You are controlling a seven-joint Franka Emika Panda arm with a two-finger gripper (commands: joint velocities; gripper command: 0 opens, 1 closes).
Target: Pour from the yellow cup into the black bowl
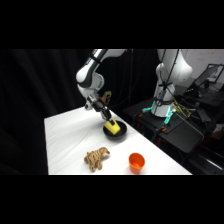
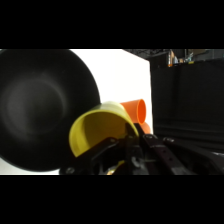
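Note:
The yellow cup (image 1: pixel 114 127) is tipped over the black bowl (image 1: pixel 123 133), which sits near the far right part of the white table. My gripper (image 1: pixel 108 118) is shut on the yellow cup from its upper left side. In the wrist view the yellow cup (image 2: pixel 100 132) lies on its side with its open mouth facing the camera, right beside the black bowl (image 2: pixel 42 107), which fills the left half. My gripper (image 2: pixel 125 152) rises from the bottom edge with its black linkage around the cup. The cup's inside looks bare.
An orange cup (image 1: pixel 136 162) stands upright near the table's front edge, and shows behind the yellow cup as the orange cup (image 2: pixel 136 111) in the wrist view. A striped toy animal (image 1: pixel 96 158) lies left of it. The table's right edge (image 1: pixel 165 152) borders dark equipment.

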